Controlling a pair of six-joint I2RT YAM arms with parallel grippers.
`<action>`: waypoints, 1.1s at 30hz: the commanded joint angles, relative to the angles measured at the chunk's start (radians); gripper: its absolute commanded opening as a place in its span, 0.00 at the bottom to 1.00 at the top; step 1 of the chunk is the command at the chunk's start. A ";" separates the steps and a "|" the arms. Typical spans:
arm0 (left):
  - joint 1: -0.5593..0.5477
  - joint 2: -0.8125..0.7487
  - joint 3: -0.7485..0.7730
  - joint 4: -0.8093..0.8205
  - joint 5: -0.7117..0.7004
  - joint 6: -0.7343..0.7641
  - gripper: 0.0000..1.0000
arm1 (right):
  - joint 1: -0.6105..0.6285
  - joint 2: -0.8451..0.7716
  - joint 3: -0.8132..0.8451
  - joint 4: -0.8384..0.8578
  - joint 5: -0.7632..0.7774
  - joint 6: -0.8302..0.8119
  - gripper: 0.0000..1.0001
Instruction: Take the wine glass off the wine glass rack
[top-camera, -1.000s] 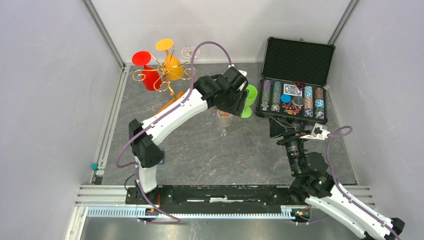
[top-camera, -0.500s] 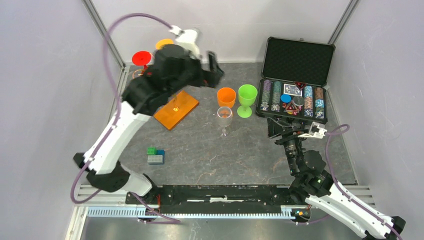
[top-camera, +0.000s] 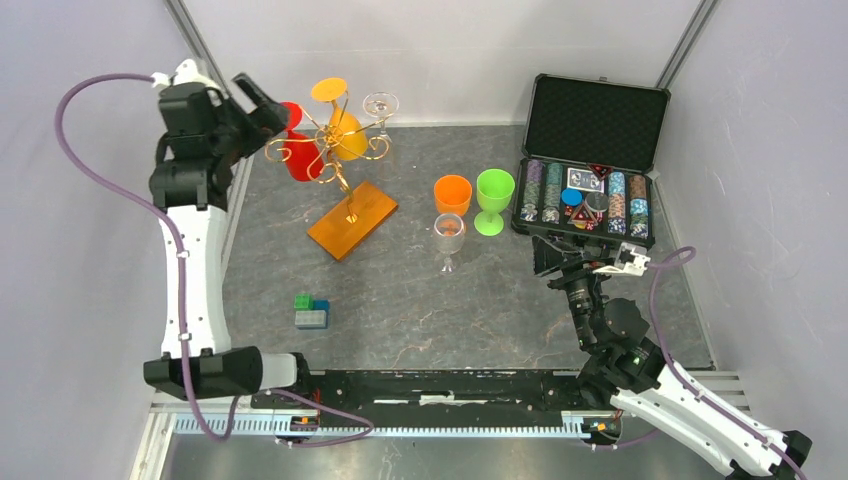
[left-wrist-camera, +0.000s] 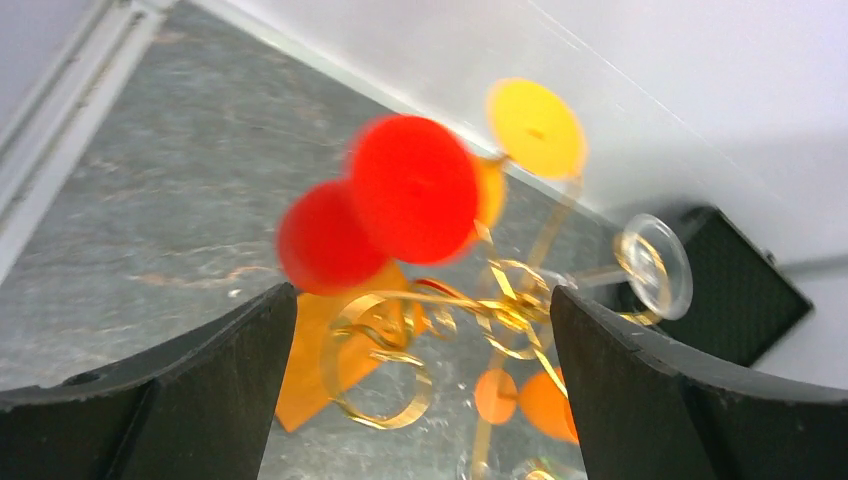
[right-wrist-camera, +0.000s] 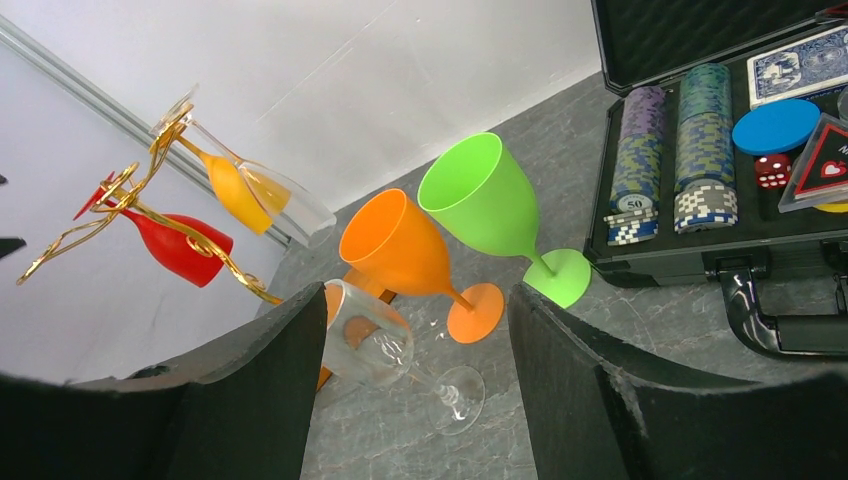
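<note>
The gold wire wine glass rack (top-camera: 335, 155) stands on its orange base (top-camera: 352, 220) at the back left. Three wine glasses hang upside down from it: a red one (top-camera: 300, 157), a yellow one (top-camera: 346, 133) and a clear one (top-camera: 380, 103). My left gripper (top-camera: 262, 106) is held high just left of the red glass, open and empty. In the left wrist view the red glass (left-wrist-camera: 415, 188) and gold scrolls (left-wrist-camera: 400, 350) lie beyond the open left gripper (left-wrist-camera: 422, 300). My right gripper (top-camera: 560, 255) hovers open near the case.
An orange glass (top-camera: 452, 193), a green glass (top-camera: 494, 198) and a clear glass (top-camera: 449, 235) stand upright mid-table. An open poker chip case (top-camera: 590, 170) sits at the back right. Small toy bricks (top-camera: 311, 312) lie front left. Walls close in behind and at both sides.
The left arm swung from mid-table, beside the green glass, up to the far left by the rack, and its jaws opened wider. The orange glass now stands uncovered. The right arm stayed put.
</note>
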 joint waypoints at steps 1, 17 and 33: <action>0.180 0.024 -0.038 0.046 0.175 -0.062 1.00 | 0.003 -0.002 0.041 0.009 0.004 -0.008 0.71; 0.295 0.200 -0.110 0.253 0.525 -0.196 0.78 | 0.003 0.028 0.048 0.016 0.008 -0.015 0.71; 0.307 0.208 -0.126 0.283 0.568 -0.246 0.23 | 0.003 0.044 0.044 0.030 0.003 -0.011 0.71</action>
